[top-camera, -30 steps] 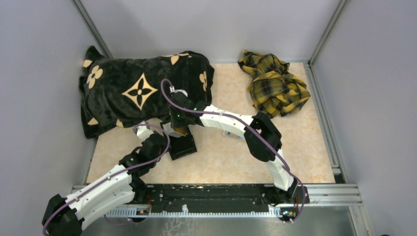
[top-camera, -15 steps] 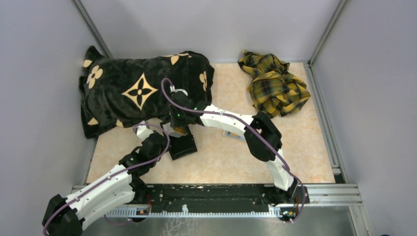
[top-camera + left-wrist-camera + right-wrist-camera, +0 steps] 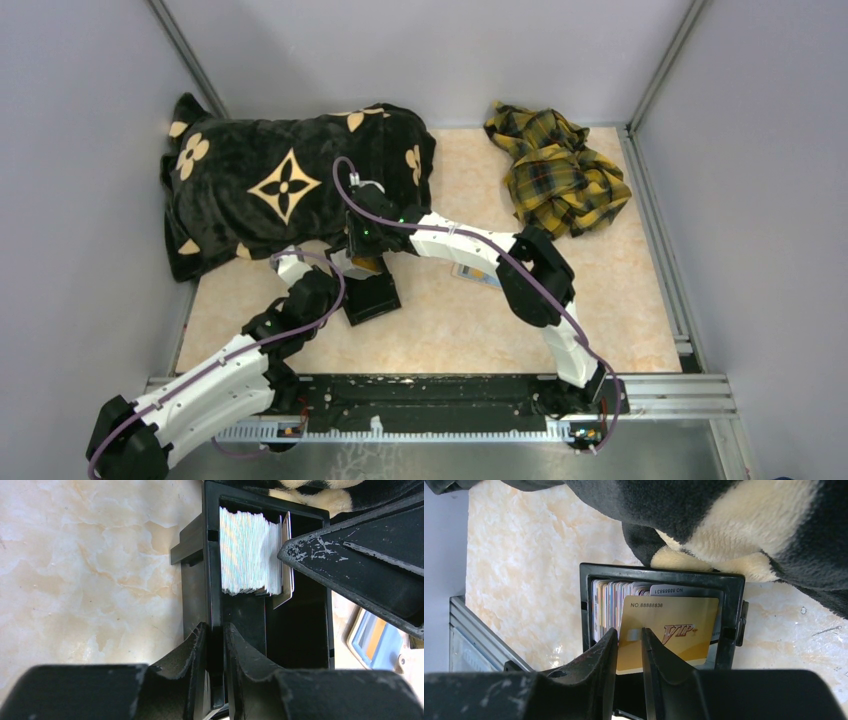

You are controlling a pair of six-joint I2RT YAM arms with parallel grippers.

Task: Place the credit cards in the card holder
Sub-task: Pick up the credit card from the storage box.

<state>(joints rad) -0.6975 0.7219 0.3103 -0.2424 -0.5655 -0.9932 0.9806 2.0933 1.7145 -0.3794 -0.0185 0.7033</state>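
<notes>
A black tray (image 3: 378, 298) holds a stack of cards (image 3: 247, 550). No tan folding wallet shows in any view. My left gripper (image 3: 216, 630) is shut on the tray's left wall (image 3: 212, 555); it also shows in the top view (image 3: 343, 283). My right gripper (image 3: 629, 635) hangs over the tray (image 3: 659, 572), its jaws almost closed with nothing between them. Its tips rest against a gold VIP card (image 3: 674, 625) that leans on the stack (image 3: 606, 600). In the top view the right gripper (image 3: 365, 262) partly hides the cards.
A black blanket with tan flowers (image 3: 280, 190) lies at the back left, touching the tray's far end (image 3: 724, 510). A yellow plaid cloth (image 3: 555, 170) lies at the back right. A blue and orange card (image 3: 372, 640) lies on the table right of the tray.
The right wrist has shifted very slightly to the right over the tray. The left arm and the tray have not moved.
</notes>
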